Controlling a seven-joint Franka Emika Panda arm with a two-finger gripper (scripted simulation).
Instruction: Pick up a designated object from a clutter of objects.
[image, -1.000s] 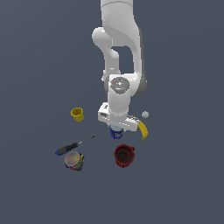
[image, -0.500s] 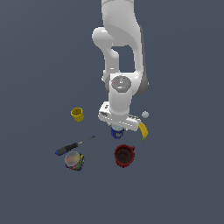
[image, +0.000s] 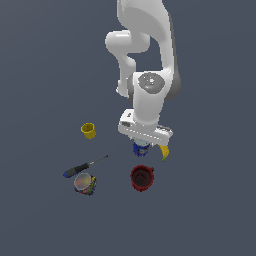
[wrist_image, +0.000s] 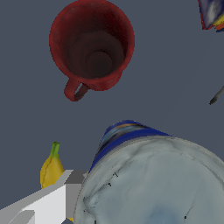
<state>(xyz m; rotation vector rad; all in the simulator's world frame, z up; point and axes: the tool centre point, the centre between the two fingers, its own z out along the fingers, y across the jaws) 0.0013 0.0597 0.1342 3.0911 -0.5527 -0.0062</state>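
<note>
The blue can (wrist_image: 157, 183) is a small cylinder with a dark blue side, a band of printed label just under the rim, and a pale, silvery-white round top that fills much of the wrist view. In the exterior view only a bit of it (image: 141, 148) shows, blue with a light top, tucked right under the white hand of the arm. It stands upright, long axis vertical, top facing up at the wrist camera. Counting what lies about: one blue can, one red mug (image: 142, 178), one banana (image: 164, 153), one yellow cup (image: 88, 131), one screwdriver (image: 84, 166) and one multicoloured can (image: 85, 183). The mug sits just beside the blue can, open mouth up, its handle (wrist_image: 75, 91) turned toward the can in the wrist view. The banana lies close on the can's other side, toward the exterior view's right. The cup, screwdriver and multicoloured can are well apart from it, off toward the exterior view's left. The gripper (image: 145, 137) is low over the blue can; one pale finger (wrist_image: 43, 203) shows just beside the can's wall, but I cannot tell how wide the fingers stand or whether they have hold of it.
</note>
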